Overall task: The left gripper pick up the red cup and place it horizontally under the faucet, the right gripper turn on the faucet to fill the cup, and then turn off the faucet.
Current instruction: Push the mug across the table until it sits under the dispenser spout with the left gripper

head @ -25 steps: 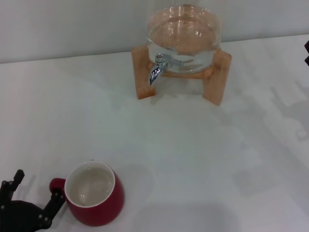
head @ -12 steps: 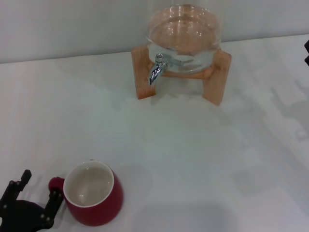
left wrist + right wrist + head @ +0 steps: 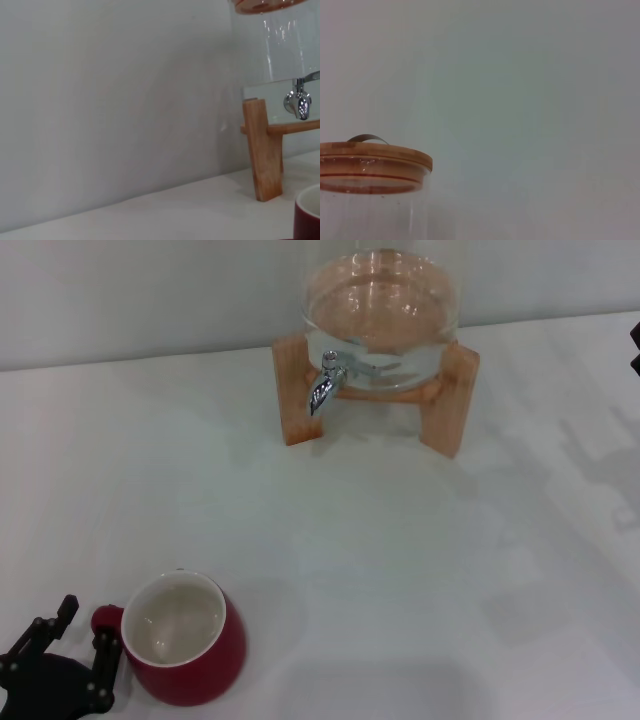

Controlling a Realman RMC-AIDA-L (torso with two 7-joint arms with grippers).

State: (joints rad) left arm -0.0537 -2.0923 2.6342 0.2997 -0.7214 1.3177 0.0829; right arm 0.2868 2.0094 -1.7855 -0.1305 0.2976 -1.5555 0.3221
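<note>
Both left tool (image 3: 80, 645) fingers possibly astride red cup (image 3: 187, 651) handle.

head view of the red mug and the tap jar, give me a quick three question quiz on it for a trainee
1. True or false: the squat dark-red ceramic mug stands directly under the small chrome tap.
2. Which part of the mug does the black claw-like left pincer straddle? A) the far rim B) the small loop handle C) the base
3. Fill in: the glass jar rests in a ______ stand.

Key:
1. False. The mug sits near the table's front edge, far from the tap.
2. B. The fingers are closing on either side of the handle.
3. Wooden.
</note>
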